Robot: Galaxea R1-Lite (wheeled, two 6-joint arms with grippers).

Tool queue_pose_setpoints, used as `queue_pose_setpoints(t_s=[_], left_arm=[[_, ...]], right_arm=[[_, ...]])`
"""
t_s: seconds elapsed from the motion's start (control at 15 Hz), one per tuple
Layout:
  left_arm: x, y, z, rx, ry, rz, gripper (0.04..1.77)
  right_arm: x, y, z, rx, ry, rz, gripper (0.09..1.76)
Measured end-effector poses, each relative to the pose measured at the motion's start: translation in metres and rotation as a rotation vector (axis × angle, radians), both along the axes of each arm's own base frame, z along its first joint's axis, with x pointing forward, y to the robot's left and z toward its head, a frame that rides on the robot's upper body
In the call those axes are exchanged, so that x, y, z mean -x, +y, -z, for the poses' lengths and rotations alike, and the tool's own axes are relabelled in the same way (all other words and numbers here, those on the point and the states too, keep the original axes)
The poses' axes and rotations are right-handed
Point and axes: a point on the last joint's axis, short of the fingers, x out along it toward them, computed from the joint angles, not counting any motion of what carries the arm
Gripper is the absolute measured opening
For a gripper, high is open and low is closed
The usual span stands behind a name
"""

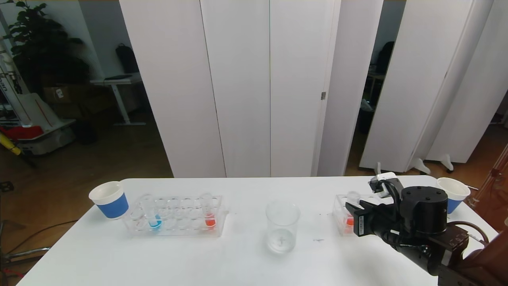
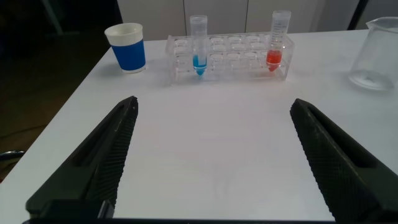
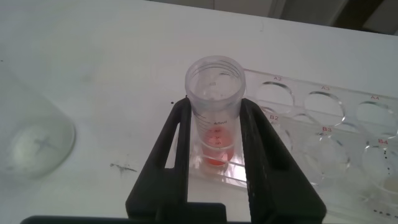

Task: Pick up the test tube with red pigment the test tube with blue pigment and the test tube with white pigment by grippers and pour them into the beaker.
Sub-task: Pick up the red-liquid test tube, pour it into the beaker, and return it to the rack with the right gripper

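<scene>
In the right wrist view my right gripper (image 3: pixel 214 109) is shut on a clear test tube with red pigment (image 3: pixel 214 87), which stands upright in the corner hole of the right-hand rack (image 3: pixel 323 124). The head view shows that gripper (image 1: pixel 351 208) at the rack's left end. The beaker (image 1: pixel 282 226) stands mid-table. A test tube with blue pigment (image 1: pixel 154 218) and another red one (image 1: pixel 209 216) stand in the left rack (image 1: pixel 174 228). My left gripper (image 2: pixel 214 112) hangs open over bare table in front of that rack, holding nothing. The test tube with white pigment is out of view.
A blue-and-white paper cup (image 1: pixel 110 199) stands at the left rack's far left end, and another (image 1: pixel 452 190) sits behind my right arm near the table's right corner. White folding screens stand behind the table.
</scene>
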Motion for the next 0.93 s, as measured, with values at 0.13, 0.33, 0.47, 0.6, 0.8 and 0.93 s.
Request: queue_pose_setpoints(t_s=[0.13,0.33,0.47,0.6,0.8,0.93], left_arm=[[0.0,0.0,0.0,0.0,0.0,0.0,1.75],[0.0,0.0,0.0,0.0,0.0,0.0,1.75],[0.0,0.0,0.0,0.0,0.0,0.0,1.75],[0.0,0.0,0.0,0.0,0.0,0.0,1.75],[0.0,0.0,0.0,0.0,0.0,0.0,1.75],[0.0,0.0,0.0,0.0,0.0,0.0,1.75]], right_arm=[[0.0,-0.001,-0.005,-0.01,-0.018,0.0,0.59],[0.002,-0.005,-0.015,-0.023,-0.049,0.008,0.59],[0.005,-0.007,-0.021,-0.026,-0.055,0.013,0.59],[0.007,-0.01,-0.028,-0.031,-0.066,0.019,0.59],[0.011,-0.013,-0.043,-0.051,-0.109,0.019,0.59],[0.009,-0.015,-0.054,-0.07,-0.145,0.016,0.59]])
